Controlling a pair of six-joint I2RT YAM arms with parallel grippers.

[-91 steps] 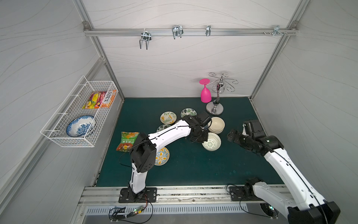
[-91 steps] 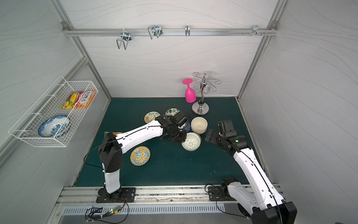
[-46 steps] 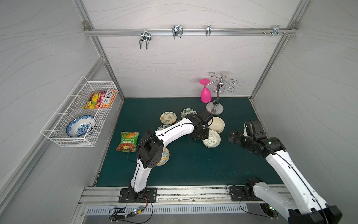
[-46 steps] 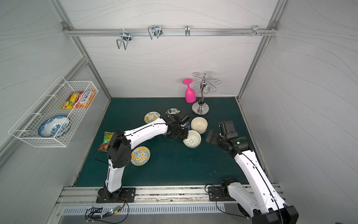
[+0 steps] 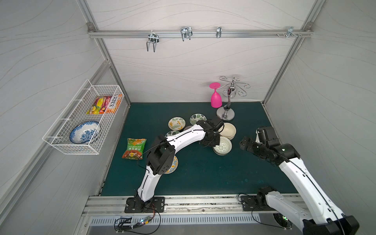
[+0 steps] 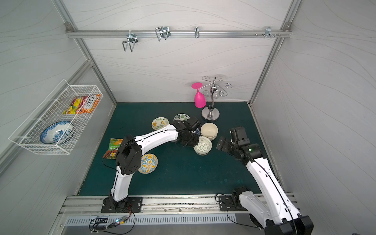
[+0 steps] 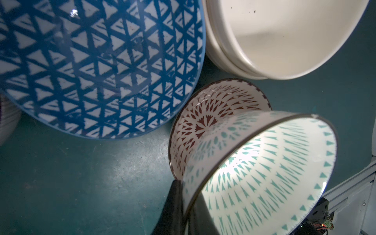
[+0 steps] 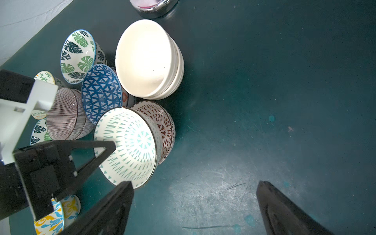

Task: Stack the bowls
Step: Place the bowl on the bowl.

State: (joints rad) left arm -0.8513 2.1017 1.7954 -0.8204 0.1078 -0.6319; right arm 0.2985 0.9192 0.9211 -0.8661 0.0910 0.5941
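Green mat (image 5: pixel 203 175), lattice bowl (image 5: pixel 222 144), rack (image 5: pixel 225 116), snack packet (image 5: pixel 134 148)

Green mat (image 5: pixel 203 179), bowls (image 5: pixel 227 130), snack packet (image 5: pixel 134 148), rack (image 5: pixel 225 116)

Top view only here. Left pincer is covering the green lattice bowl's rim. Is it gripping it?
Observer: Yes. Left wrist view shows the left pincer shut on the rim of the green lattice bowl.
Operator: Anything underneath?
Observer: A red lattice bowl; the green one leans tilted into it, not seated.
Operator: Right pincer?
Observer: The right pincer is open, holding nothing, above the mat in the right wrist view.
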